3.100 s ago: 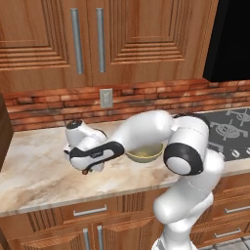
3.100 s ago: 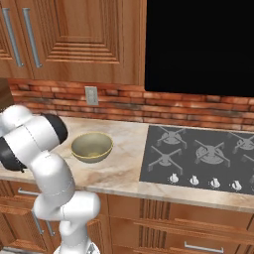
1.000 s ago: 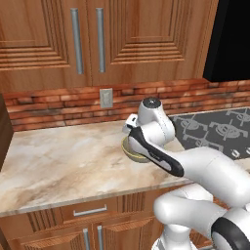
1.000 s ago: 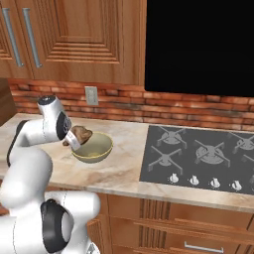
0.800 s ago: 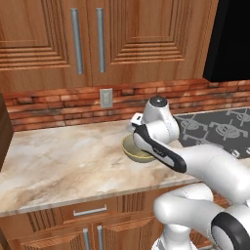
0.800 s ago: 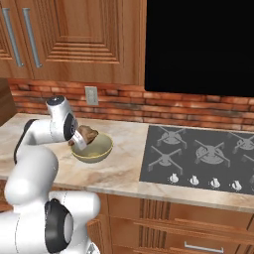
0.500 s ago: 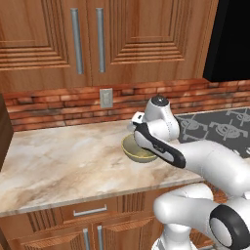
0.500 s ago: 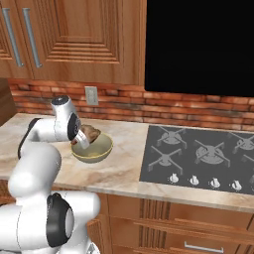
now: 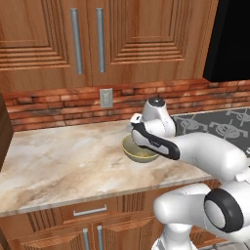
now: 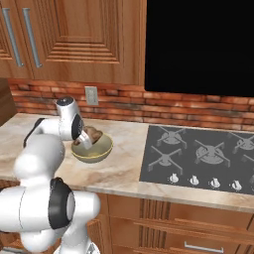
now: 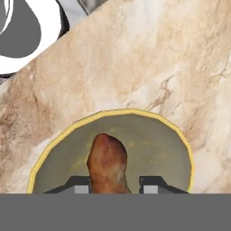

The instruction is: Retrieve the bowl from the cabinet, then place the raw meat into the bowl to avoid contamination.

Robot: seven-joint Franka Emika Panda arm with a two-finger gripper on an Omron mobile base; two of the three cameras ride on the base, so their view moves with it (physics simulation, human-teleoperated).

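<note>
pincer [image 11: 110,187]: narrowly parted, clamped on the lumpy brown-tan raw chicken drumstick piece [image 11: 107,163], low centre of hand view
bowl: round shallow olive-beige ceramic bowl with yellow rim [image 10: 94,151], on the marbled beige table [image 9: 58,156], mid-frame, directly under the meat
handling: meat probably light, soft, slick; grip across the thick middle. Bowl rigid, breakable
cabinet: reddish-brown wooden cabinet [image 9: 127,39], doors closed, top of frame

Base views flank arm, sharing bowl [image 9: 138,150] on counter [image 9: 58,161]; hand view close above it.
</note>
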